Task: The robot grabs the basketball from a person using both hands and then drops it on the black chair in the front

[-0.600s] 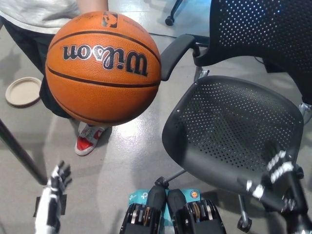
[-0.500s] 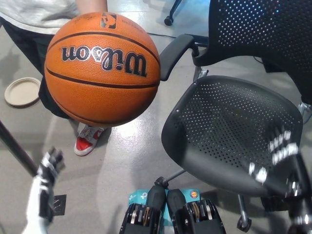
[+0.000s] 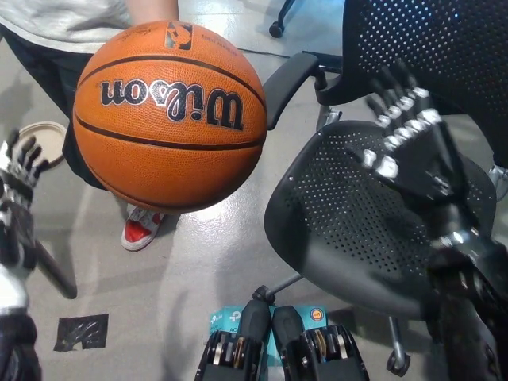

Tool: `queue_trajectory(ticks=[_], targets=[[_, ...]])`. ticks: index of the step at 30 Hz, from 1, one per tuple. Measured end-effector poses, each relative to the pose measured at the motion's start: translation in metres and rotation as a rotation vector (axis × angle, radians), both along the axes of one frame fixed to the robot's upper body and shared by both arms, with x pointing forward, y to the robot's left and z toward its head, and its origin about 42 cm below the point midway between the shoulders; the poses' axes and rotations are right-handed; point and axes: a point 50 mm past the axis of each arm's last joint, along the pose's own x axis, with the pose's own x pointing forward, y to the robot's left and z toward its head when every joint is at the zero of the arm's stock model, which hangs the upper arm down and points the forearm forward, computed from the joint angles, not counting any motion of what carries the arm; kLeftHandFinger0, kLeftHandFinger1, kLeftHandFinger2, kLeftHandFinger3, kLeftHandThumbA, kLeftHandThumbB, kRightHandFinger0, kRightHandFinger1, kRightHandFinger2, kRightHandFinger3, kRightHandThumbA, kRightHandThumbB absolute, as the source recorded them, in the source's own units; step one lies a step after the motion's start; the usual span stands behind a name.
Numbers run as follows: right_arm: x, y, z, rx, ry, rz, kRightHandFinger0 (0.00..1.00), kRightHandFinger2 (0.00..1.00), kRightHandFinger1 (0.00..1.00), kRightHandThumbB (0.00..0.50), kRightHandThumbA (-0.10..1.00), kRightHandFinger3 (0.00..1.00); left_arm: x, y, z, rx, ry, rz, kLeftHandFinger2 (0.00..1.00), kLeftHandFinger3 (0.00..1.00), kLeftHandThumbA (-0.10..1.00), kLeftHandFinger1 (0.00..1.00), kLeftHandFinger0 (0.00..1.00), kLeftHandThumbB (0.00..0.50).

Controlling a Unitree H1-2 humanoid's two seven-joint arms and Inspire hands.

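Both hands have risen since a moment ago. The white left hand is now at the left edge and the black right hand over the black chair, both empty with fingers spread. The basketball sits between them, touching neither, held out by a person.

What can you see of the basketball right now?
The basketball is orange with a pebbled, rubbery-looking skin, black seams and black "Wilson" lettering that reads upside down from the head view, with a small logo near its top. It looks fully inflated. It sits high in the picture's upper left, above the floor, with a person right behind it. Neither the left hand nor the right hand touches it; both are open, one to each side.
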Motion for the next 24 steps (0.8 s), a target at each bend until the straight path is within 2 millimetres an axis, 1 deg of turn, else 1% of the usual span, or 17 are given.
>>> queue_trajectory(ticks=[4, 6, 7, 9, 11, 12, 13, 16, 17, 18, 19, 20, 22, 23, 24], targets=[[0.019, 0.017, 0.000, 0.013, 0.044, 0.055, 1.00, 1.00, 1.00, 0.420, 1.00, 1.00, 0.008, -0.002, 0.013, -0.001, -0.010, -0.006, 1.00, 1.00, 1.00, 1.00, 1.00, 0.212], [0.029, 0.026, -0.005, 0.018, 0.076, 0.079, 1.00, 1.00, 1.00, 0.433, 1.00, 1.00, 0.012, -0.003, 0.017, -0.004, -0.010, -0.011, 1.00, 1.00, 1.00, 1.00, 1.00, 0.172], [0.032, 0.030, -0.006, 0.021, 0.088, 0.090, 1.00, 1.00, 1.00, 0.436, 1.00, 1.00, 0.013, -0.004, 0.019, -0.005, -0.013, -0.013, 1.00, 1.00, 1.00, 1.00, 1.00, 0.170], [0.036, 0.039, -0.009, 0.034, 0.111, 0.115, 1.00, 1.00, 1.00, 0.427, 1.00, 1.00, 0.015, -0.005, 0.022, -0.006, -0.014, -0.015, 1.00, 1.00, 1.00, 1.00, 1.00, 0.147], [0.039, 0.048, -0.013, 0.049, 0.133, 0.142, 1.00, 1.00, 1.00, 0.445, 1.00, 1.00, 0.017, -0.007, 0.024, -0.007, -0.013, -0.020, 1.00, 1.00, 1.00, 1.00, 1.00, 0.150], [0.040, 0.053, -0.014, 0.056, 0.143, 0.154, 1.00, 1.00, 1.00, 0.448, 1.00, 1.00, 0.018, -0.008, 0.024, -0.008, -0.011, -0.022, 1.00, 1.00, 1.00, 1.00, 1.00, 0.140], [0.040, 0.056, -0.015, 0.061, 0.147, 0.163, 1.00, 1.00, 1.00, 0.451, 1.00, 1.00, 0.019, -0.009, 0.025, -0.008, -0.010, -0.024, 1.00, 1.00, 1.00, 1.00, 1.00, 0.157], [0.041, 0.069, -0.016, 0.076, 0.155, 0.194, 1.00, 1.00, 1.00, 0.456, 1.00, 1.00, 0.021, -0.016, 0.025, -0.010, -0.002, -0.040, 1.00, 1.00, 1.00, 1.00, 1.00, 0.184], [0.041, 0.073, -0.015, 0.081, 0.154, 0.202, 1.00, 1.00, 1.00, 0.469, 1.00, 1.00, 0.022, -0.019, 0.025, -0.012, 0.002, -0.046, 1.00, 1.00, 1.00, 1.00, 1.00, 0.198], [0.040, 0.075, -0.014, 0.085, 0.152, 0.208, 1.00, 1.00, 1.00, 0.473, 1.00, 1.00, 0.023, -0.021, 0.024, -0.014, 0.005, -0.052, 1.00, 1.00, 1.00, 1.00, 1.00, 0.196], [0.040, 0.078, -0.014, 0.090, 0.150, 0.217, 1.00, 1.00, 1.00, 0.477, 1.00, 1.00, 0.024, -0.024, 0.024, -0.015, 0.011, -0.061, 1.00, 1.00, 1.00, 1.00, 1.00, 0.206], [0.039, 0.081, -0.013, 0.095, 0.150, 0.226, 1.00, 1.00, 1.00, 0.479, 1.00, 1.00, 0.024, -0.028, 0.023, -0.016, 0.015, -0.069, 1.00, 1.00, 1.00, 1.00, 1.00, 0.205], [0.038, 0.085, -0.013, 0.110, 0.151, 0.243, 1.00, 1.00, 1.00, 0.481, 1.00, 1.00, 0.025, -0.033, 0.023, -0.020, 0.020, -0.080, 1.00, 1.00, 1.00, 1.00, 1.00, 0.178], [0.037, 0.087, -0.013, 0.124, 0.153, 0.256, 1.00, 1.00, 1.00, 0.483, 1.00, 1.00, 0.026, -0.035, 0.023, -0.022, 0.022, -0.081, 1.00, 1.00, 1.00, 1.00, 1.00, 0.176], [0.037, 0.088, -0.013, 0.138, 0.154, 0.268, 1.00, 1.00, 1.00, 0.485, 1.00, 1.00, 0.026, -0.036, 0.023, -0.022, 0.025, -0.082, 1.00, 1.00, 1.00, 1.00, 1.00, 0.156]])
